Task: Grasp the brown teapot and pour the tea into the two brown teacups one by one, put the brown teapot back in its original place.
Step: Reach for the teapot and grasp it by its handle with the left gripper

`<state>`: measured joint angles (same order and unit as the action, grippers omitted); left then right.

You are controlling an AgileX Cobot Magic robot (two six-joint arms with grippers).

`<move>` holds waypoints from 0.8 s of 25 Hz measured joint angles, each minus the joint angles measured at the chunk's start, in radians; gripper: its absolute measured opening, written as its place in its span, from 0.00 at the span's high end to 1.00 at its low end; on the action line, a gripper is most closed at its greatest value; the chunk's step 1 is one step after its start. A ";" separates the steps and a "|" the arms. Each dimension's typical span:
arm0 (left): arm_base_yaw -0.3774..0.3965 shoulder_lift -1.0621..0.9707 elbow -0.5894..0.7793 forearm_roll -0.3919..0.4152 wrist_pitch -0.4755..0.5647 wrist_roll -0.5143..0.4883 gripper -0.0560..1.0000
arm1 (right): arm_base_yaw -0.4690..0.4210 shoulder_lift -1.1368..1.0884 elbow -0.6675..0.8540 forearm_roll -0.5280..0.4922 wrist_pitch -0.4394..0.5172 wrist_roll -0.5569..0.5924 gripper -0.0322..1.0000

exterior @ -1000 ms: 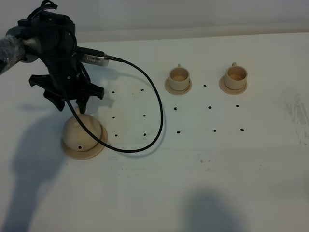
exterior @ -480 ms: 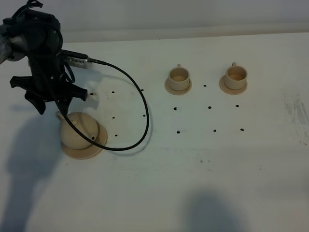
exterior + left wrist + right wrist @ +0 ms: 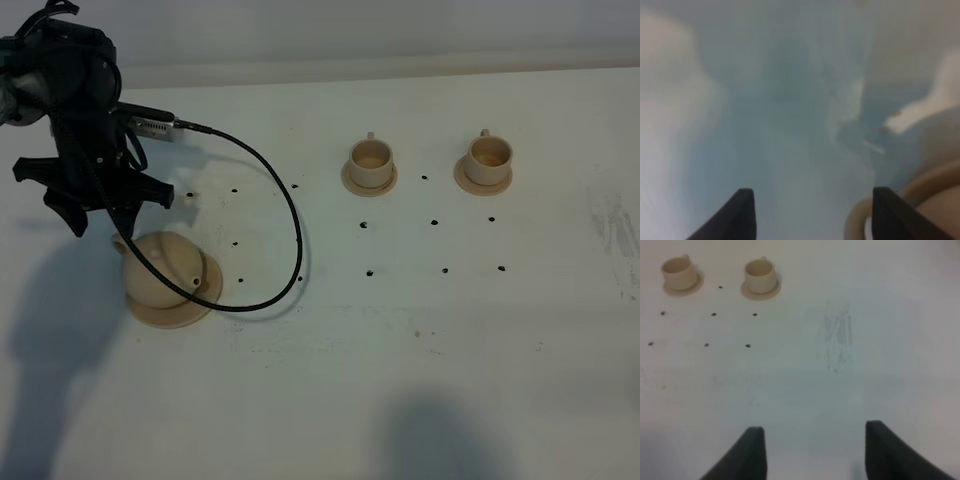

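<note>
The brown teapot (image 3: 163,272) sits on its wide tan saucer (image 3: 188,317) at the left of the table. My left gripper (image 3: 100,225) hovers just behind and left of the teapot, jaws open and empty. In the blurred left wrist view the left gripper (image 3: 812,216) shows two spread fingertips (image 3: 742,212), with the teapot's loop handle (image 3: 856,225) beside one of them. The two brown teacups (image 3: 370,157) (image 3: 489,153) stand on small saucers at the back right, also seen as cups (image 3: 679,270) (image 3: 760,272) from the right wrist. My right gripper (image 3: 812,452) is open over bare table.
A black cable (image 3: 285,215) loops from the left arm across the table beside the teapot. Small black dots (image 3: 369,272) mark the white tabletop between the teapot and the cups. A scuffed patch (image 3: 837,342) lies on the right.
My left gripper has moved left from behind the teapot, turning the pot. The cable loop followed it. The cups have not moved.
</note>
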<state>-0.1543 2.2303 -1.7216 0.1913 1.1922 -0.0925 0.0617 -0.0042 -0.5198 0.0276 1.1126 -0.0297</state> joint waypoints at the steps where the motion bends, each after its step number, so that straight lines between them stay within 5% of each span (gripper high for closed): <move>1: 0.001 -0.006 0.010 0.002 0.000 0.001 0.49 | 0.000 0.000 0.000 0.000 0.000 0.000 0.55; 20: 0.032 -0.157 0.261 -0.008 0.000 0.004 0.49 | 0.000 0.000 0.000 0.000 0.000 0.000 0.55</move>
<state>-0.1226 2.0736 -1.4607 0.1837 1.1922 -0.0889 0.0617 -0.0042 -0.5198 0.0276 1.1126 -0.0297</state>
